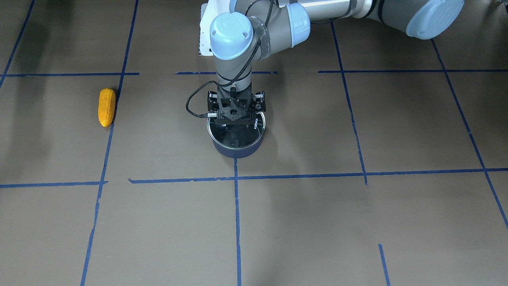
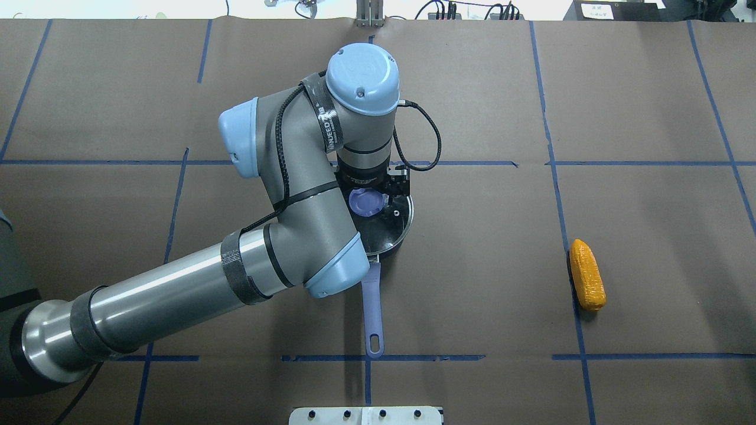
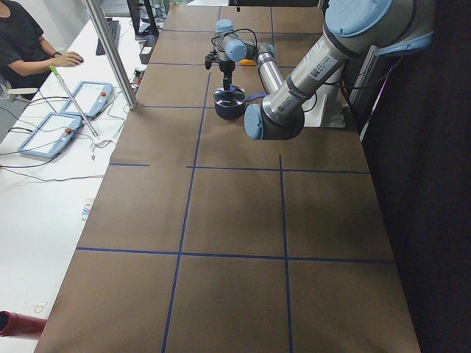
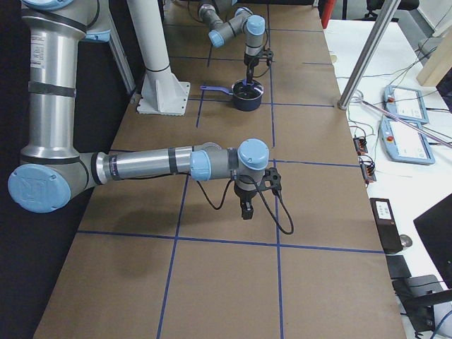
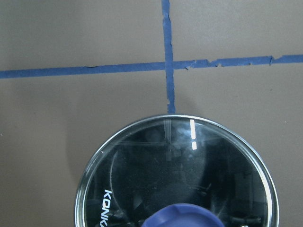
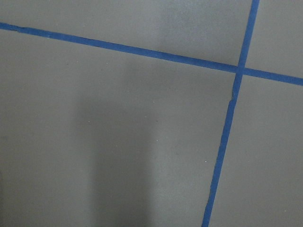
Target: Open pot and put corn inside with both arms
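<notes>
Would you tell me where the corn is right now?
In the overhead view, the corn lies at the right, beside a blue tape line, well right of the pot.

One pot [image 1: 238, 151], one corn [image 1: 106, 107], two arms [image 4: 141, 166]

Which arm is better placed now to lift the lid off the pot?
Left. The left tool hangs directly over the lid knob; the right tool is far from the pot.
</notes>
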Controlling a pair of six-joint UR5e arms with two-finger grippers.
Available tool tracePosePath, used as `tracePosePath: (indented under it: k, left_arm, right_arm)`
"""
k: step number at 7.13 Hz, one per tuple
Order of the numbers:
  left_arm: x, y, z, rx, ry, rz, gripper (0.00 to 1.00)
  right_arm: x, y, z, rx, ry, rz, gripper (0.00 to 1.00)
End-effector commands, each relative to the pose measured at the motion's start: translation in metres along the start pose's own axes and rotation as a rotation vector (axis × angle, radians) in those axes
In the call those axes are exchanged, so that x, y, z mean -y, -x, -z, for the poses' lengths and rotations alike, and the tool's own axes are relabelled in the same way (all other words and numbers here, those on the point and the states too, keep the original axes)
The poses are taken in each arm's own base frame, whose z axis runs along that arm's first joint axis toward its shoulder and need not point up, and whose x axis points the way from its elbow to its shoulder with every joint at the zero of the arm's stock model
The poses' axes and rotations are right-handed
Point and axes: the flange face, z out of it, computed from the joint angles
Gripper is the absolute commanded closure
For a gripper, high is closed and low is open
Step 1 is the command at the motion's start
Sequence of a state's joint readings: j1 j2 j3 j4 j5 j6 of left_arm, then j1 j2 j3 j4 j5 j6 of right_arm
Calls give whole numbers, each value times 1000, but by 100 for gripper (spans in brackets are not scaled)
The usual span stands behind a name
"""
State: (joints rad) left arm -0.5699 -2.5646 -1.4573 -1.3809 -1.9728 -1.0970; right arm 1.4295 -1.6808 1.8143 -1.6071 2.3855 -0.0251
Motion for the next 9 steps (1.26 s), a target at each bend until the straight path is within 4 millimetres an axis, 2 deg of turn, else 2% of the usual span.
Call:
tracePosePath:
  k: [1, 3, 4, 5, 7, 9]
  left_arm:
    - [-1, -1, -5, -5, 0, 1, 0]
    - [-1, -1, -5, -5, 0, 1, 10]
    - [-1, -3, -2, -9, -2, -1, 26]
    - [-1, -3, -2, -9, -2, -1, 49]
    - [-2, -4, 4, -17, -7, -3, 90]
    - [-12, 4, 53, -64, -47, -10, 92]
  right_arm:
    - [0, 0, -1, 0, 3, 0, 0]
    - [1, 2, -2, 1, 5, 3, 0]
    - [1, 2, -1, 0, 3, 5, 0]
    - [1, 2, -1, -1, 3, 5, 0]
    - [1, 2, -3, -1, 6, 6, 0]
    - [1, 2, -4, -1, 7, 5, 0]
